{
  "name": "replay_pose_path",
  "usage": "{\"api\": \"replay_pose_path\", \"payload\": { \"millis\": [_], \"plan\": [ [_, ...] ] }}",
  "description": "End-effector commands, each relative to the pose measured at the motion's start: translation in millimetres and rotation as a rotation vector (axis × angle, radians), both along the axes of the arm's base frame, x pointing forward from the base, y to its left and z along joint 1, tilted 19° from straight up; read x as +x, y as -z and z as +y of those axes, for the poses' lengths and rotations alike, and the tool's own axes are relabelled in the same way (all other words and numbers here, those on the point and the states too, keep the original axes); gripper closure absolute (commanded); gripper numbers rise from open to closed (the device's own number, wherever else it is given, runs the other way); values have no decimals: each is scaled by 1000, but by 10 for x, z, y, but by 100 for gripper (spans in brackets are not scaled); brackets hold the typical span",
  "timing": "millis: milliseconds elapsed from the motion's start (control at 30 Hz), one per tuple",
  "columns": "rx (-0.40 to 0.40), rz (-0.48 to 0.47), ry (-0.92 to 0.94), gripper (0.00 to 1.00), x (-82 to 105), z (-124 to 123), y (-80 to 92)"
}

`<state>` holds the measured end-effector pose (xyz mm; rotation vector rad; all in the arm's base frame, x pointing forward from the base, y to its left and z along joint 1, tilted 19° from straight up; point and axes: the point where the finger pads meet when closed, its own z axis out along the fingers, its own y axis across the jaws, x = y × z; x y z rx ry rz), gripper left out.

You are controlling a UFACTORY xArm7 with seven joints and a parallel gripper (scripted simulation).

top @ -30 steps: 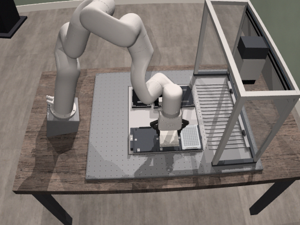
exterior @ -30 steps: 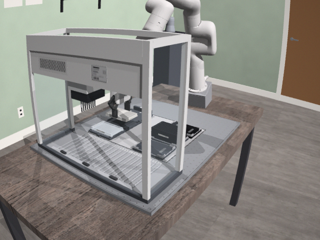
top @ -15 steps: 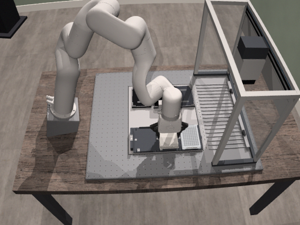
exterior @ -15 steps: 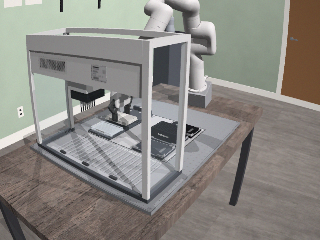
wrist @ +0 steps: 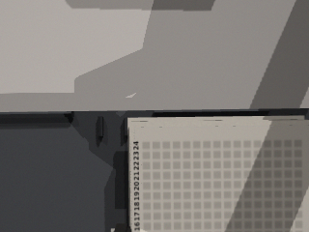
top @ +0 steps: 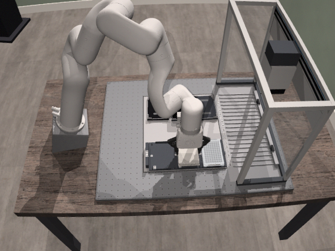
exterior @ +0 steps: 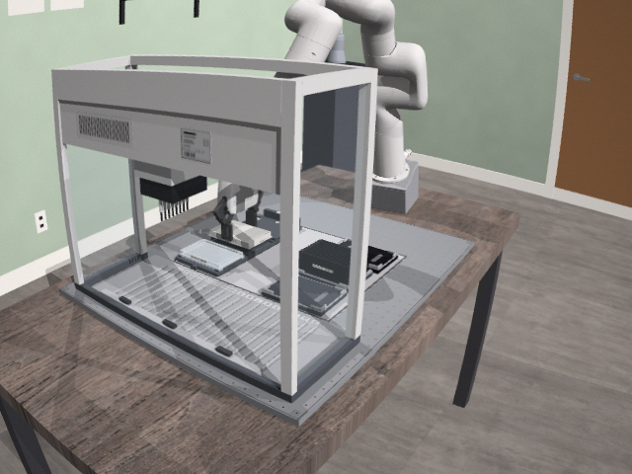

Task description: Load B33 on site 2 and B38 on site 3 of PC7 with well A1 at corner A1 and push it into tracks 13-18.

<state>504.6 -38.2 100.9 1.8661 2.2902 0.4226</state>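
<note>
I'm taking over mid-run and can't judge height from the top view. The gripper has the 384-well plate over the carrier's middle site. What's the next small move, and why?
Probably a short straight descent, then release. The gripper is shut on the 384-well plate, which hangs over the middle site of the carrier, beside the 96-well plate already on the end site. In the exterior view it sits close above the carrier; whether it has seated, I cannot tell.

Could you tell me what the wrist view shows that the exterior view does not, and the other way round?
Only the wrist view shows the column numbers printed along the edge of the 384-well plate. Only the exterior view shows the deep-well block in its nest, the loading rails under the instrument frame, and the 96-well plate. Both show the dark plate carrier with the 384-well plate over it.
</note>
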Motion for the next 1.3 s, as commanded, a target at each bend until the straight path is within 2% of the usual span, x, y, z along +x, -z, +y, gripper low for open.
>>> {"api": "replay_pose_path", "payload": {
  "millis": [0, 700, 1267],
  "plan": [
    [0, -4, 1, 100, 15, -5, -13],
    [0, -4, 1, 100, 53, 9, 108],
    [0, -5, 1, 100, 54, 9, 109]
  ]
}}
